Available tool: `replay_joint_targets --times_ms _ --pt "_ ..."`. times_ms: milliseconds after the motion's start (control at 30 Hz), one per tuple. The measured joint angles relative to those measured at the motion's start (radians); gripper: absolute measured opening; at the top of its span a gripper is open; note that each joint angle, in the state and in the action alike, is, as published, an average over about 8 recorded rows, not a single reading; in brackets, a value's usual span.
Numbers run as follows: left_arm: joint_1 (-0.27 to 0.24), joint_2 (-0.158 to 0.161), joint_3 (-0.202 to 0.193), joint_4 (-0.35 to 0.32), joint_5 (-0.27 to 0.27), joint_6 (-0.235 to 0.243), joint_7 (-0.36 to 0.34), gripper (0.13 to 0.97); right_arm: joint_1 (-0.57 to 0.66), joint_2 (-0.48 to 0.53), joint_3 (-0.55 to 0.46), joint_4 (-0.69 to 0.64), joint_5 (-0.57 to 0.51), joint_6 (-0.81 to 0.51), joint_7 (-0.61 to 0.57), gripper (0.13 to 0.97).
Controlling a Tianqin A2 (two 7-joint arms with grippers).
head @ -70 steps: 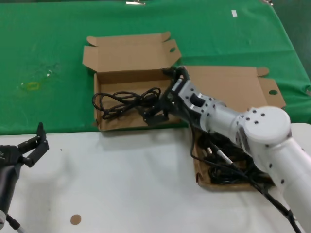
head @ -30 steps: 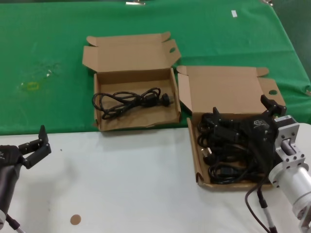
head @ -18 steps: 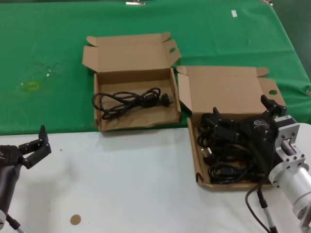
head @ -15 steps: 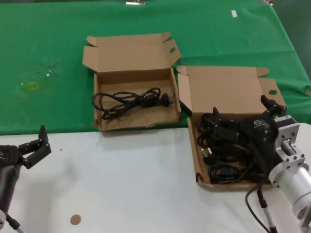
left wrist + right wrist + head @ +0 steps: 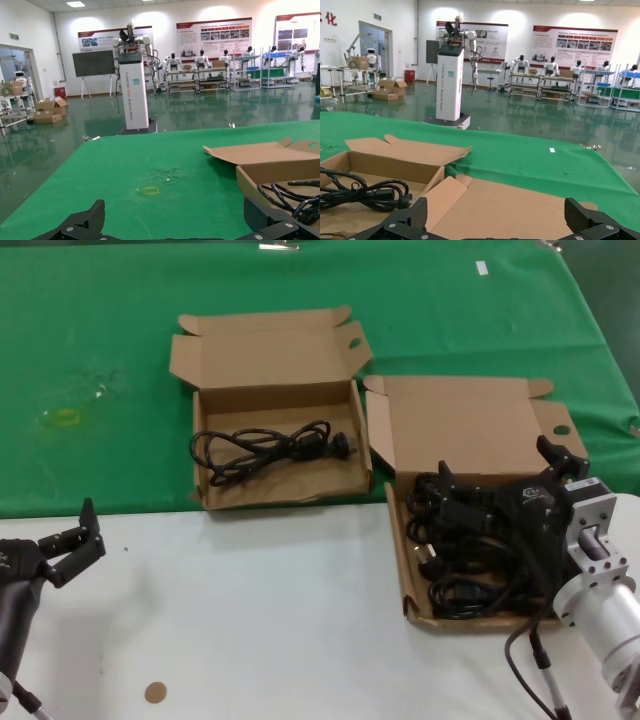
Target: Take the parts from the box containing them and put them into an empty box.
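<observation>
Cardboard long box [image 5: 410,580] on my right holds a heap of cords [image 5: 470,550]; my right gripper [image 5: 500,480] hangs over it, fingers spread wide; one cord [image 5: 265,450] lies in the other box [image 5: 275,495]; left gripper [image 5: 70,540] parked low, gaping, holding nothing.

Brown cardboard box [image 5: 411,570]: lid hinged open and lying back, round hole in a lid flap, tray holding a tangled heap of black power cords [image 5: 468,550]. Similar box [image 5: 279,440]: to the left of the first box and a little farther back, nearly touching it, lid open, oval hole in flap. One loosely coiled black cord [image 5: 265,449] lies flat inside, plug toward the first box.
</observation>
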Motion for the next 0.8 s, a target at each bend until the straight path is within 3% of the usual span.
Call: replay_joint_targets --times_ms 800 --pt "0.000 0.000 0.000 0.000 0.000 0.000 0.000 0.966 0.000 0.000 0.000 0.000 0.000 0.000 0.000 0.966"
